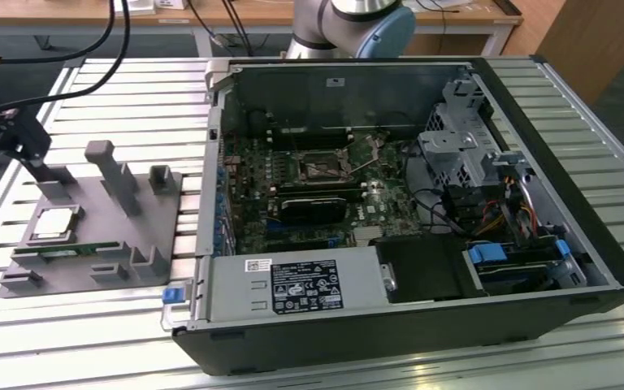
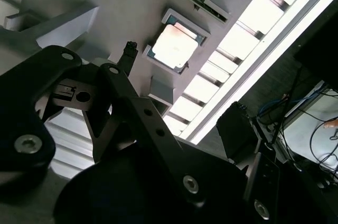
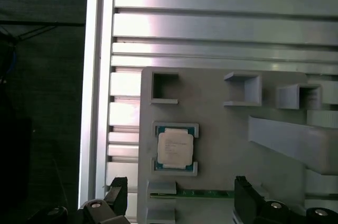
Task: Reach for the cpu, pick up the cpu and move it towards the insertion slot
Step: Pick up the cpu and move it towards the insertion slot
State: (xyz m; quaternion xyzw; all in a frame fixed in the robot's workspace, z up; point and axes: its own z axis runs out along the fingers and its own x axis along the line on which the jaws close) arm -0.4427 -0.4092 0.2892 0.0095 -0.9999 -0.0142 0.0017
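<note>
The cpu [image 1: 54, 223] is a small silver square chip lying flat in a pocket of the grey fixture plate [image 1: 84, 280] at the exterior view's left; both wrist views show the cpu [image 3: 175, 149] [image 2: 175, 45] too. My gripper [image 1: 39, 166] hangs above the fixture's far end, apart from the chip. It is open, its dark fingertips [image 3: 119, 192] spread wide with nothing between them. The insertion slot [image 1: 321, 169] is the dark square socket with a metal frame on the motherboard inside the open computer case [image 1: 604, 268].
A thin green memory stick [image 1: 74, 250] lies in the fixture beside the chip. Grey posts [image 1: 104, 166] rise from the plate close to the gripper. The case walls stand between fixture and socket. Cables [image 1: 106, 49] hang over the slatted table [image 1: 127, 89].
</note>
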